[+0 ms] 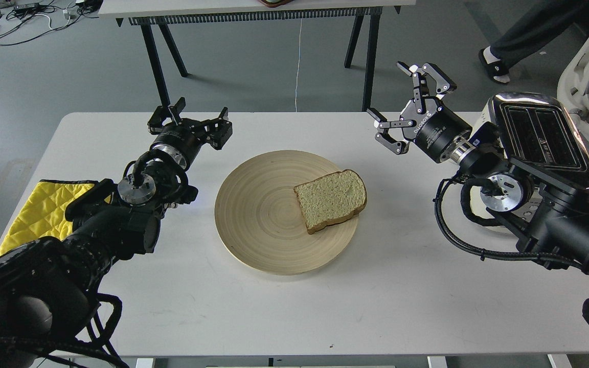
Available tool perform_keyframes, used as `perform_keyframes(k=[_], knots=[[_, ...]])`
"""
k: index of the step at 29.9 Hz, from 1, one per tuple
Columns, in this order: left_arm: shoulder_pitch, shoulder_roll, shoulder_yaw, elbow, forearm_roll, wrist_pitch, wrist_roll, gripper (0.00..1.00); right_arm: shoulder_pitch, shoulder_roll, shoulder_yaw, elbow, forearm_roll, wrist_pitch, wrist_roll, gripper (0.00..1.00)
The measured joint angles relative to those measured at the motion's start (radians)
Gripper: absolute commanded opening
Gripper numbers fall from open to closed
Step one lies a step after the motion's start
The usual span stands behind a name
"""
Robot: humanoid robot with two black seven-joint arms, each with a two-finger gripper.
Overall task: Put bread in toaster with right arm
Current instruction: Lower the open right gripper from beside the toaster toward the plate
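A single view looks from the robot's own head, forward and steeply down onto the white worktop, close enough that the worktop fills most of the frame. The left arm enters from 8 o'clock, the right arm from 4 o'clock. Toward 12 o'clock the grey floor and a second table show.
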Motion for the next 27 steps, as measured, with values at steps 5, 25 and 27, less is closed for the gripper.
perform_keyframes(k=[5, 25, 27], knots=[[0.000, 0.000, 0.000, 0.000, 0.000, 0.000, 0.000, 1.00, 0.020, 0.001, -0.010, 0.028, -0.080, -0.105, -0.002, 0.99], [0.000, 0.000, 0.000, 0.001, 0.000, 0.000, 0.000, 1.00, 0.085, 0.012, -0.322, 0.051, -0.376, -0.478, -0.038, 0.99], [0.000, 0.000, 0.000, 0.000, 0.000, 0.000, 0.000, 1.00, 0.082, 0.019, -0.350, 0.053, -0.376, -0.503, -0.038, 0.99]])
